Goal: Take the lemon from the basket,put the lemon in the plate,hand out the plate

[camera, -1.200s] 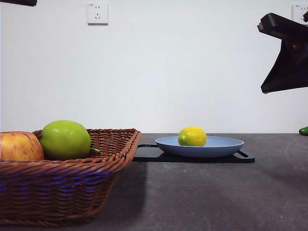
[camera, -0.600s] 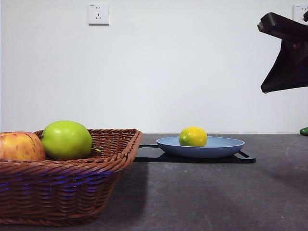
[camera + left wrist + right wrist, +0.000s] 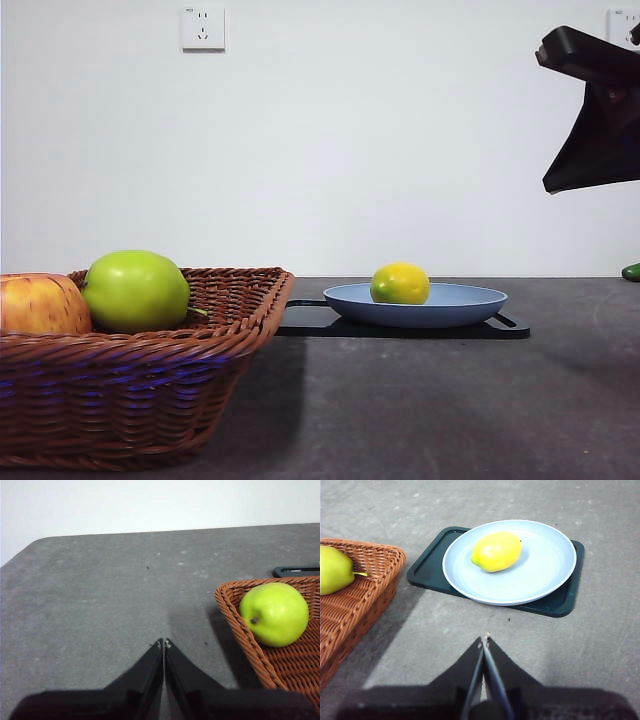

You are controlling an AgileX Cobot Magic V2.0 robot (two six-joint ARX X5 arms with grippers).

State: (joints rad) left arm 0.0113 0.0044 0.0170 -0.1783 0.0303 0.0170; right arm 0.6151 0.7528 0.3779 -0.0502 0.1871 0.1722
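We see the lemon (image 3: 400,283) lying on its side inside the plate (image 3: 470,303), left of the plate's middle in the front view. In the right wrist view the lemon (image 3: 496,551) shows its long axis clearly: it runs level across the plate (image 3: 545,575), one blunt end toward the basket side and the other, marked by a small dark dot, toward the plate's centre. Its skin is yellow with a faint green tinge on the side nearer the basket.

The light blue plate sits on a flat black tray (image 3: 510,328), whose corners stick out beyond the rim on both sides; from the right wrist the tray (image 3: 427,570) reads dark green-black. To the left and nearer to us stands the basket (image 3: 150,390), apart from the tray with bare table (image 3: 420,410) between them. In it we see a green apple (image 3: 136,291) and, at the left edge, a red-yellow apple (image 3: 38,304) touching it. The left wrist view shows the same green apple (image 3: 274,614) tucked into a corner of the basket (image 3: 240,630).

The right gripper (image 3: 484,640) hangs above the table on the near side of the plate, jaws pressed together and holding nothing. We take the dark shape at the upper right of the front view for this arm. The left gripper (image 3: 163,642) hovers over bare table beside the basket, jaws likewise closed on nothing.

A wall socket (image 3: 202,28) sits high on the white wall, and a small green object (image 3: 631,271) peeks in at the far right edge.
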